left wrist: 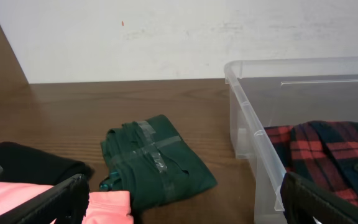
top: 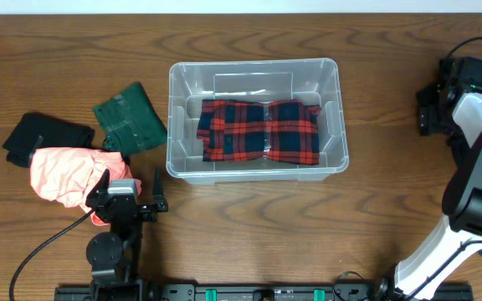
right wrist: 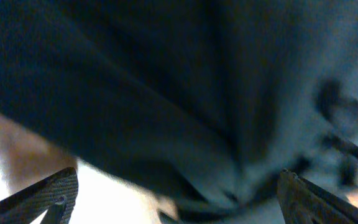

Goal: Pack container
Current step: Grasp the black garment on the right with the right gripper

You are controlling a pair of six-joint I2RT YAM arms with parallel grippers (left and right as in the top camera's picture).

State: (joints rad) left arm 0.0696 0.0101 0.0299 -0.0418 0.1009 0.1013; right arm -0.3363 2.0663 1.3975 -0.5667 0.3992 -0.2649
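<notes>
We count 1 plaid garment (top: 262, 130) in container (top: 174, 117) | 3 left: pink garment (top: 69, 174) just beside left end effector (top: 132, 191), green garment (top: 130, 117) and black garment (top: 47, 136) ahead | it and right end effector (right wrist: 182, 199) wide open, gripping nothing.

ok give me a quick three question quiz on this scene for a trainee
1. True or false: the red plaid garment lies inside the container.
2. What colour is the garment nearest the container's left wall? A) black B) green C) pink
3. How many garments lie on the table left of the container?

Key
1. True.
2. B, the green garment.
3. Three: the green garment, the black garment and the pink garment.
</notes>
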